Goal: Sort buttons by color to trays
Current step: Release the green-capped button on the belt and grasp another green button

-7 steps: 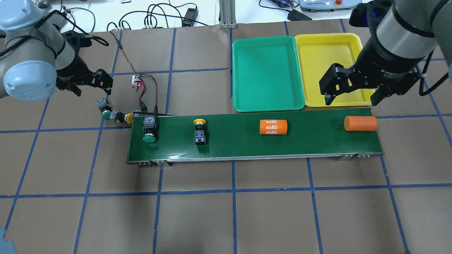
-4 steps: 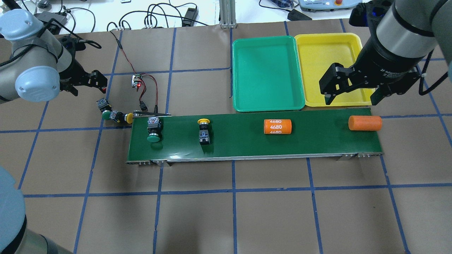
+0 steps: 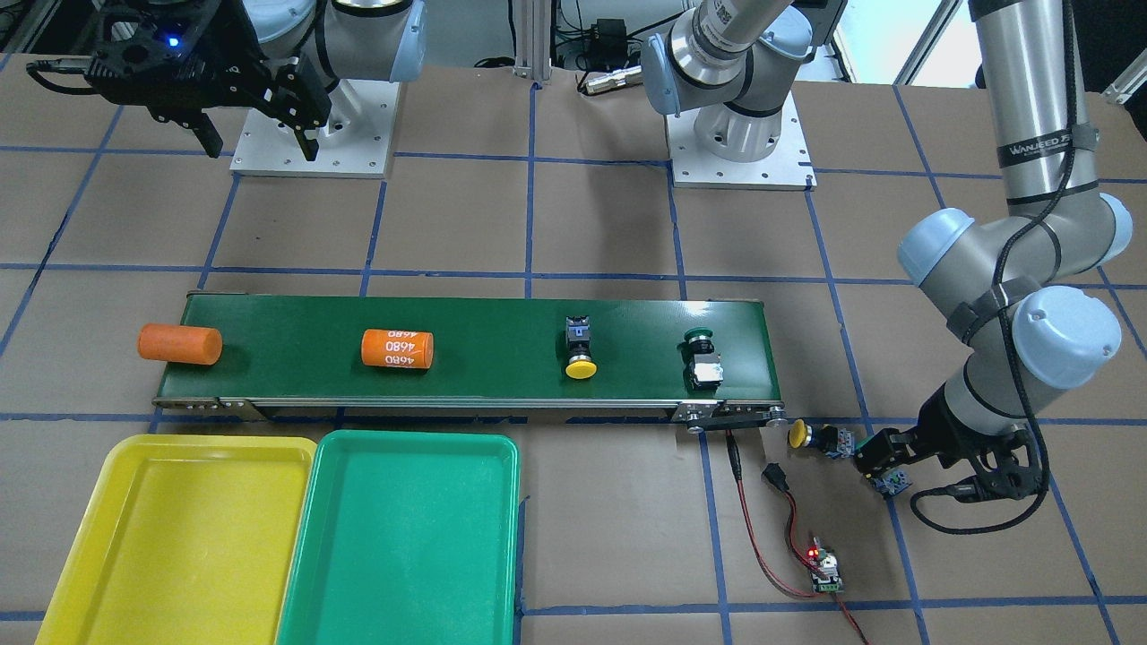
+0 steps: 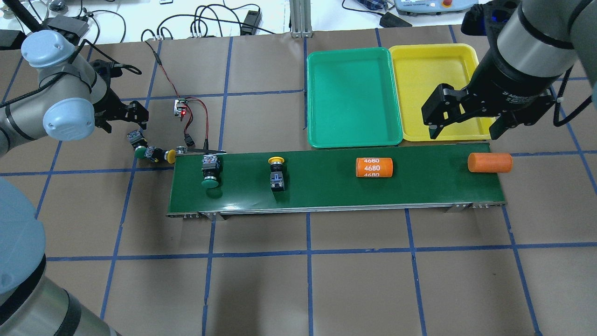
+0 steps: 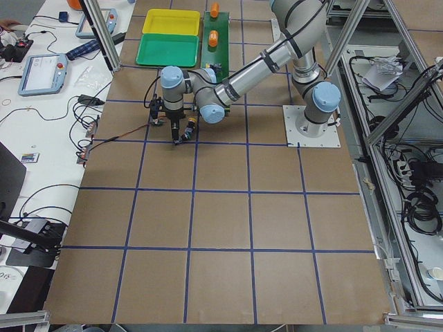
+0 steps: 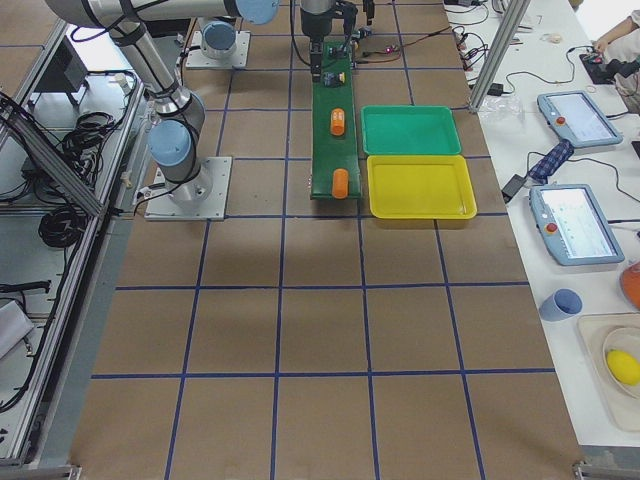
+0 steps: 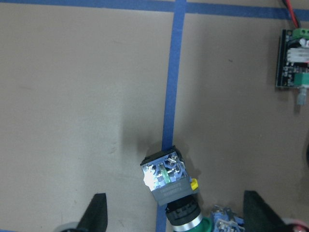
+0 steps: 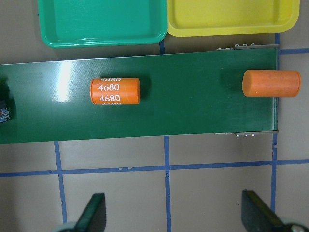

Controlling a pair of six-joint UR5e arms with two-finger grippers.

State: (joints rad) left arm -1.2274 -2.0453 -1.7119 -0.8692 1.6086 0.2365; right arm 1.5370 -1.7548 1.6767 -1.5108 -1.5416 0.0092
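Two buttons ride the conveyor belt: a green-capped one and a yellow-capped one. Two more lie on the table off the belt's left end, a green-capped one and a yellow-capped one. My left gripper is open just above the off-belt green button, whose contact block sits between the fingers. The green tray and the yellow tray hold nothing. My right gripper hangs open high over the belt's front edge.
Two orange cylinders lie on the belt, one printed 4680 and a plain one overhanging the right end. A small circuit board with a red light and red-black wires sits near the left gripper.
Everything on the belt has drifted to the right. My left arm has swung round and brought its gripper closer over the off-belt green button. The right arm has not moved.
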